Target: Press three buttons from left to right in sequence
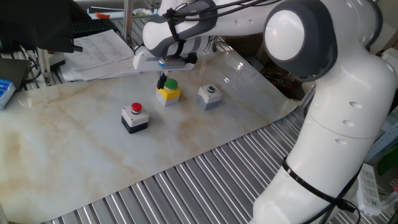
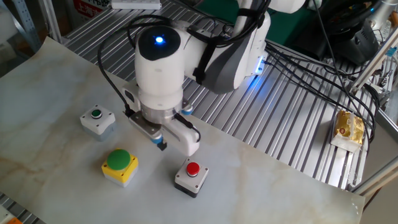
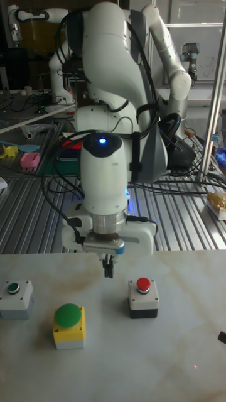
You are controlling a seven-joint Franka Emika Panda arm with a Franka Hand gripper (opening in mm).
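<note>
- Hovering above the marble-patterned table (image 2: 56,93), your gripper (image 3: 108,271) hangs between the green button on its yellow box (image 3: 68,325) and the red button on its white-topped black box (image 3: 143,297).
- Fingertips appear pressed together, holding nothing.
- Find the small dark-green button on its grey box (image 3: 16,298) at the row's far end.

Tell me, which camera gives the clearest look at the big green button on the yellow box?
The other fixed view shows the green button best: close, from above, its whole round cap and yellow box unobstructed. The tall fixed view also shows it whole, but lower and more side-on. In the one fixed view it is small, with the gripper partly in front.
</note>
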